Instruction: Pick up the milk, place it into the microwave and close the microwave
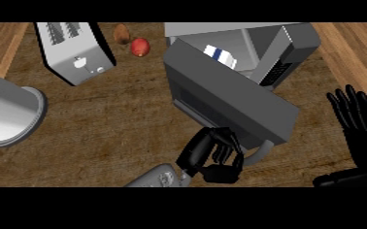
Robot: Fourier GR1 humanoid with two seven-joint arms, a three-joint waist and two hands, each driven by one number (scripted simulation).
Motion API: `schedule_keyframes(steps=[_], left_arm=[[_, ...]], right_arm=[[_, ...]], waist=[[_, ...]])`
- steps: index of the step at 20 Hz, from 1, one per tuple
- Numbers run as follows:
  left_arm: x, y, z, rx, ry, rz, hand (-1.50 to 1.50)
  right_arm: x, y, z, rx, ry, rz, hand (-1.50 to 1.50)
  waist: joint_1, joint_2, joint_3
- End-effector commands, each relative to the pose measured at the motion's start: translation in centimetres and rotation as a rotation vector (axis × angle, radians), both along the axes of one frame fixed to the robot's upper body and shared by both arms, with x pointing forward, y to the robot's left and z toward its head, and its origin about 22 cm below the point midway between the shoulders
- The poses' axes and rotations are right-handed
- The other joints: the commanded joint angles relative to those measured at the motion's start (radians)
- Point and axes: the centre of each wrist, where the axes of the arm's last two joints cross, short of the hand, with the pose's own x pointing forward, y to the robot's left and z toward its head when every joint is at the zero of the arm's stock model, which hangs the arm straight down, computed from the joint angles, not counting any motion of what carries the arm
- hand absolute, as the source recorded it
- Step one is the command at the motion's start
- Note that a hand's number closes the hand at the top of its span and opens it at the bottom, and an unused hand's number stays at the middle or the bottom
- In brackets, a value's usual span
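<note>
White-and-blue milk carton (220, 57) sits inside open microwave (295, 39) — well apart from L hand (208, 153), fingers curled, empty, at door (229, 97) edge by handle (264, 150); R hand (349, 111) open, fingers spread, frame's right edge.

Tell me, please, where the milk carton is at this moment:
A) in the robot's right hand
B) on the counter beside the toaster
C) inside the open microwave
C: the milk carton stands inside the microwave, behind its open door.
</note>
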Motion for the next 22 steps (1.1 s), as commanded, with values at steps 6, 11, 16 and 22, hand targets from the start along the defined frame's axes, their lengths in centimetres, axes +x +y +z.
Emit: schedule_keyframes(steps=[6,11,16,22], left_arm=[[3.5,-1.8,3.8,-0.088,-0.068,0.089,1.5],[5.7,-1.6,4.7,-0.109,-0.045,0.197,1.5],[8.2,-1.3,6.0,-0.13,-0.031,0.282,1.5],[9.8,-1.0,7.7,-0.275,-0.028,0.346,1.5]], right_arm=[[1.4,0.3,4.0,-0.022,-0.043,0.195,-1.5],[1.3,0.9,4.9,-0.008,-0.059,0.245,-1.5],[1.6,1.0,5.7,0.029,-0.076,0.273,-1.5],[1.5,1.1,6.6,0.021,-0.06,0.32,-1.5]], waist=[[-0.073,0.016,-0.001],[-0.112,0.025,-0.001],[-0.141,0.042,0.0],[-0.171,0.052,-0.004]])
